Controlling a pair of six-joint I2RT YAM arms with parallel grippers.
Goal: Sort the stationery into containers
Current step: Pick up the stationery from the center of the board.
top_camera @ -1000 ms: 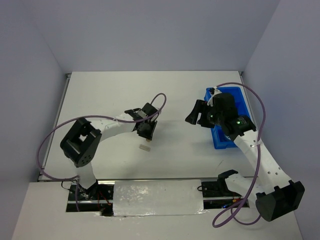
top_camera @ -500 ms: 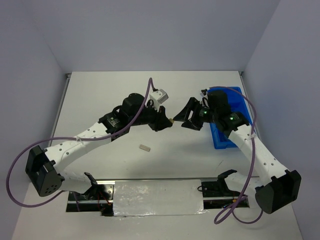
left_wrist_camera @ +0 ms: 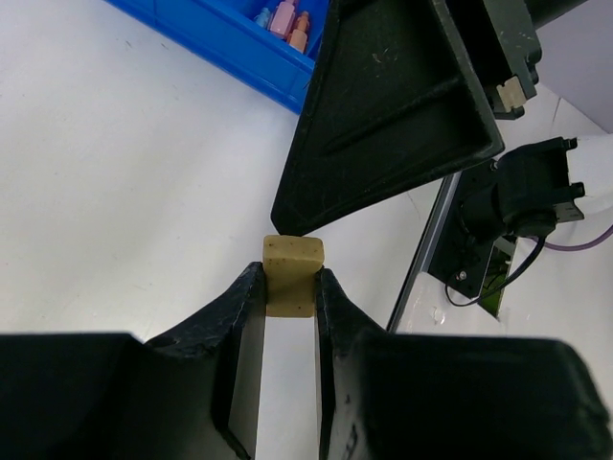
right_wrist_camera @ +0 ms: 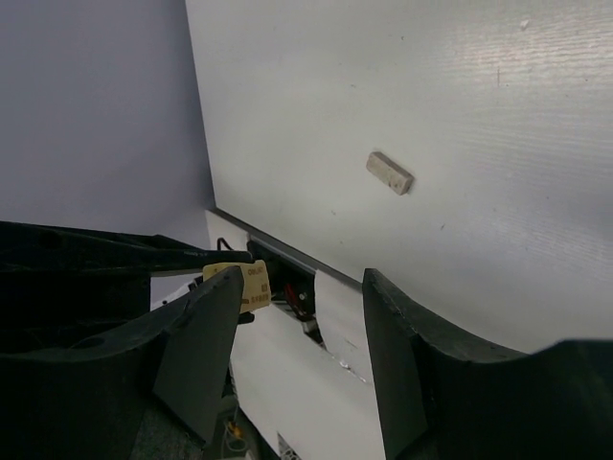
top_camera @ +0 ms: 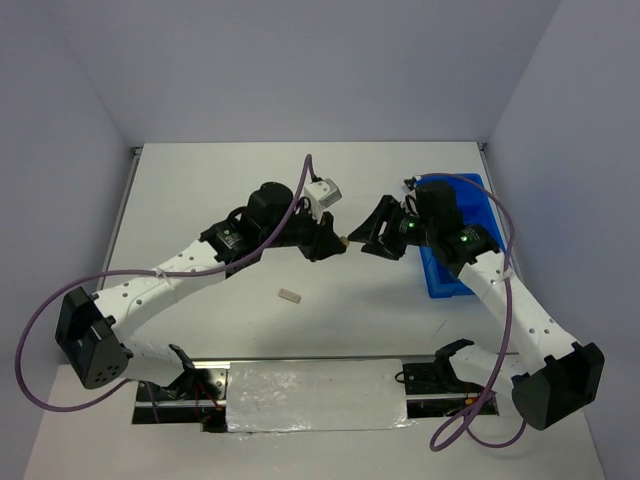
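My left gripper (top_camera: 335,243) is shut on a tan eraser block (top_camera: 343,240) and holds it in the air above the middle of the table. In the left wrist view the eraser (left_wrist_camera: 293,273) sticks out past the tips of the left gripper (left_wrist_camera: 289,280). My right gripper (top_camera: 363,235) faces it, open, with one finger (left_wrist_camera: 393,115) just beyond the eraser. In the right wrist view the held eraser (right_wrist_camera: 245,283) shows beside one tip of the right gripper (right_wrist_camera: 302,283). A second eraser (top_camera: 289,295) lies on the table. The blue tray (top_camera: 445,283) stands at the right.
The tray's near wall (left_wrist_camera: 230,43) shows in the left wrist view, with a pink stick (left_wrist_camera: 283,17) and an orange stick (left_wrist_camera: 303,29) inside. The second eraser (right_wrist_camera: 390,172) lies alone on the white table. Both arms' cables loop over the table's near half.
The left arm has stretched from near the loose eraser up to the table's middle, carrying its eraser. The right gripper has come left to meet it and its jaws have narrowed.
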